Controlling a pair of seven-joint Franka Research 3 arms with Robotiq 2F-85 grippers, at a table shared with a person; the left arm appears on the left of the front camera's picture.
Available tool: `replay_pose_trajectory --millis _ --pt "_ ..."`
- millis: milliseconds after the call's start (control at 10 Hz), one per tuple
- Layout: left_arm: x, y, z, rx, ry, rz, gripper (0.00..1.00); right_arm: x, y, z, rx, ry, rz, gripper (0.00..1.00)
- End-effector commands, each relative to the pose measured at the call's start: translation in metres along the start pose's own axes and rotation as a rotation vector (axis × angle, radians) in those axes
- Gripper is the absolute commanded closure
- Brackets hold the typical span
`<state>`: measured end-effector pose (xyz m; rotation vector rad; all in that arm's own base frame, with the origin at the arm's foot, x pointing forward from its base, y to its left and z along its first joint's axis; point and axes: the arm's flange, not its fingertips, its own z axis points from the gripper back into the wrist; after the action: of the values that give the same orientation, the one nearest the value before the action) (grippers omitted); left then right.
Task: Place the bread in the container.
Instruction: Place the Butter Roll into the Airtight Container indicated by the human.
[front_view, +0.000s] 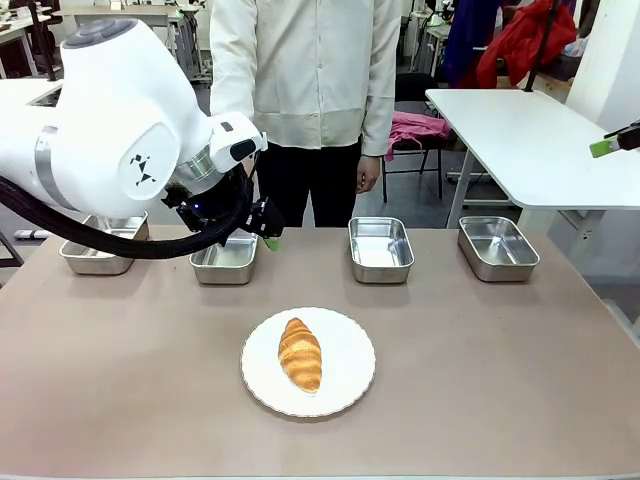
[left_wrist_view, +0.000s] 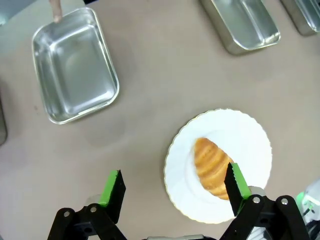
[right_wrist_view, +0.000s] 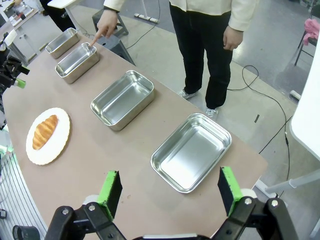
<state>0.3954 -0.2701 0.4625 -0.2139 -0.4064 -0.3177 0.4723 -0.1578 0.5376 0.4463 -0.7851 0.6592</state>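
Note:
The bread (front_view: 300, 353), a golden-brown croissant, lies on a round white scalloped plate (front_view: 345, 345) at the table's near middle. A person's finger (right_wrist_view: 95, 37) touches the rim of the second steel tray from the left, the container (front_view: 225, 258). My left gripper (front_view: 265, 228) hangs above that tray's right end. In the left wrist view it (left_wrist_view: 174, 185) is open, with the bread (left_wrist_view: 212, 167) just inside its right finger and the container (left_wrist_view: 75, 65) up left. My right gripper (right_wrist_view: 169, 189) is open, high up, out to the right of the rightmost tray (right_wrist_view: 192, 150).
Several identical steel trays stand in a row along the far side: far left (front_view: 105, 243), right of centre (front_view: 380, 248) and far right (front_view: 497, 247). The person stands behind the table. A white table (front_view: 530, 140) is at the right rear.

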Motion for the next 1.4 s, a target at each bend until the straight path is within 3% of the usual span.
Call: replay_pose_trajectory --millis 0,300,400,600,800,900,1300 --pt "-0.003 0.003 0.014 -0.011 0.034 0.027 0.0 0.0 0.002 0.0 0.005 -0.014 0.004 0.0" --pt "-0.001 0.002 0.005 -0.007 0.021 0.006 0.0 0.0 0.002 0.0 0.005 -0.014 0.004 0.0" --pt "-0.021 -0.008 -0.003 0.067 0.046 0.08 0.0 0.0 0.002 0.0 0.005 -0.014 0.004 0.0" --pt "-0.034 -0.046 -0.025 0.099 0.157 0.203 0.0 0.0 0.002 0.0 0.005 -0.014 0.004 0.0" --pt "-0.049 -0.082 -0.047 0.099 0.307 0.414 0.0 0.0 0.002 0.0 0.005 -0.014 0.004 0.0" --pt "-0.052 -0.087 -0.052 0.129 0.313 0.471 0.0 0.0 0.002 0.0 0.005 -0.014 0.004 0.0" --pt "-0.058 -0.114 -0.082 0.063 0.263 0.414 0.0 0.0 0.002 0.0 0.005 -0.014 0.004 0.0"
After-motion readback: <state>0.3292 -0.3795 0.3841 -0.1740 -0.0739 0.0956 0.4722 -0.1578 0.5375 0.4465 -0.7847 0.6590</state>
